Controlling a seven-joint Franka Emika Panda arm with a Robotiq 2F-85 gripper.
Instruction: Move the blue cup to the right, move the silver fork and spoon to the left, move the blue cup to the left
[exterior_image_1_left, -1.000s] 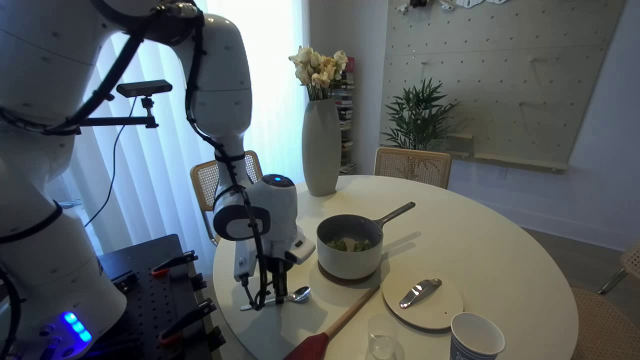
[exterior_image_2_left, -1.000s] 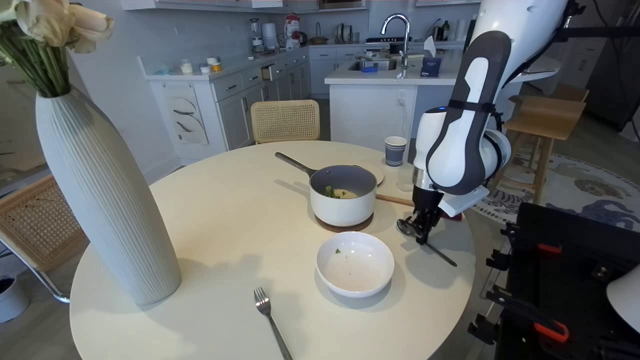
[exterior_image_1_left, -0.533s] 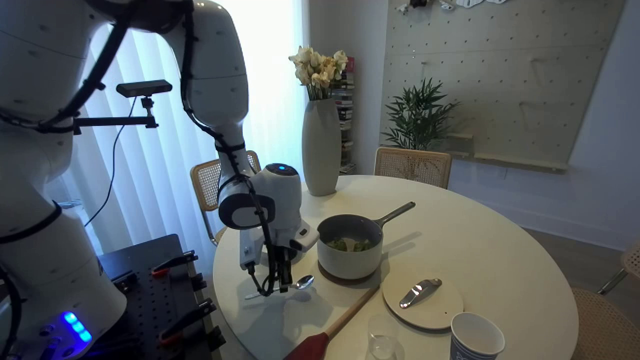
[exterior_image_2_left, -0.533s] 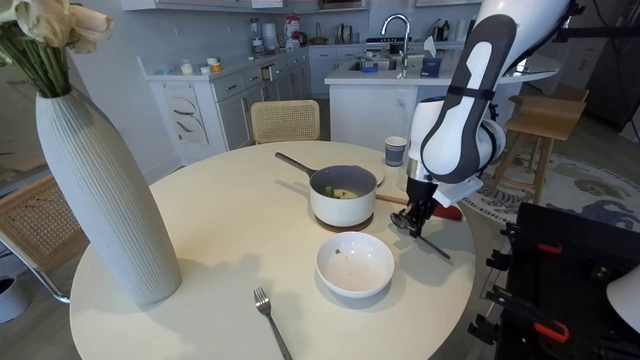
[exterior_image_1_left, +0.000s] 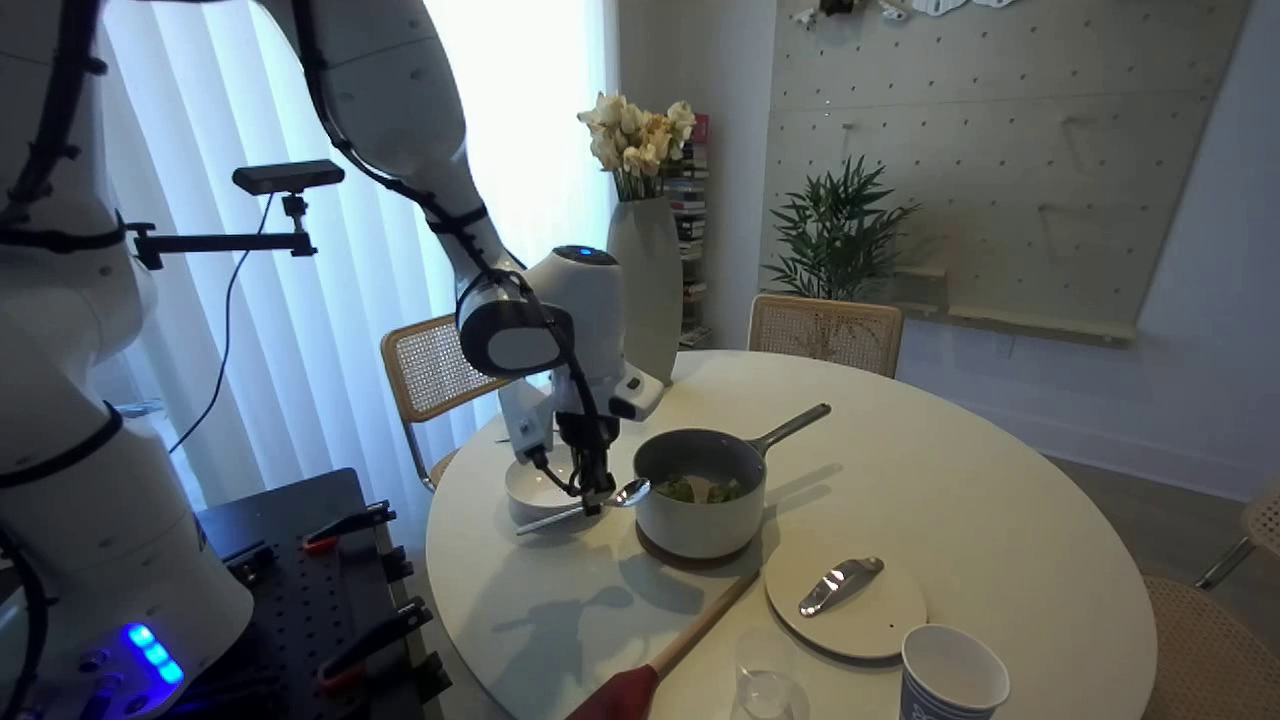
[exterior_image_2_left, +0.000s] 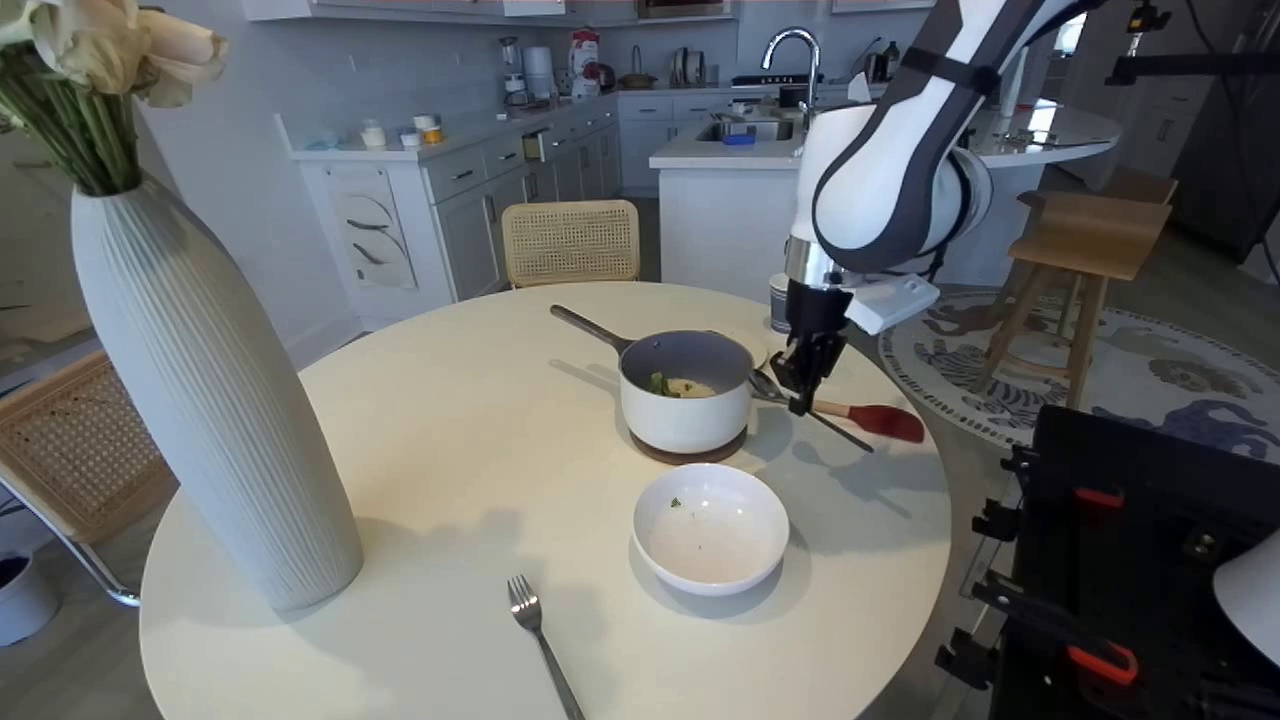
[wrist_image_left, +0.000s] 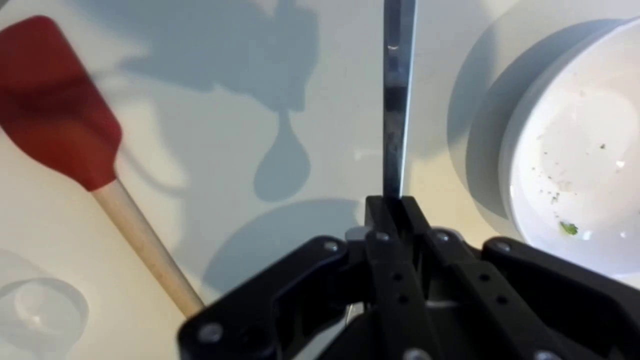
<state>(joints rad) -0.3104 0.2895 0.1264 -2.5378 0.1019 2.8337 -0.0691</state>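
The gripper (exterior_image_2_left: 801, 400) is closed on the handle of the silver spoon (wrist_image_left: 398, 100), gripping it nearer the spoon's bowl end than its tail; both exterior views confirm this. The spoon is held above the white table (exterior_image_2_left: 450, 450), its shadow (wrist_image_left: 283, 175) falling apart from it. The spoon's bowl end is just beside the pot (exterior_image_2_left: 685, 425); from where I stand, I cannot establish whether they touch.

The silver fork (exterior_image_2_left: 545, 649) lies flat on the table, near the white bowl (exterior_image_2_left: 700, 583) and well apart from the gripper. Its handle end runs out of sight.

The blue cup (exterior_image_1_left: 953, 675) stands upright on the table near the plate (exterior_image_1_left: 890, 630), white inside with blue on the outer wall. In an exterior view the gripper hides part of it.

The pot sits on a brown mat (exterior_image_2_left: 690, 457) with green food (exterior_image_1_left: 723, 491) inside, its grey handle pointing away from the arm (exterior_image_2_left: 890, 180). The white bowl carries green specks (wrist_image_left: 568, 228). On the plate lies a shiny metal utensil (exterior_image_1_left: 840, 586), kind undetermined. A red-headed spatula (wrist_image_left: 102, 162) lies with its wooden end between the pot and the plate. A clear cup (exterior_image_1_left: 768, 688) is between the spatula and the blue cup. A tall vase (exterior_image_2_left: 215, 400) of cream flowers (exterior_image_2_left: 130, 60) stands upright.
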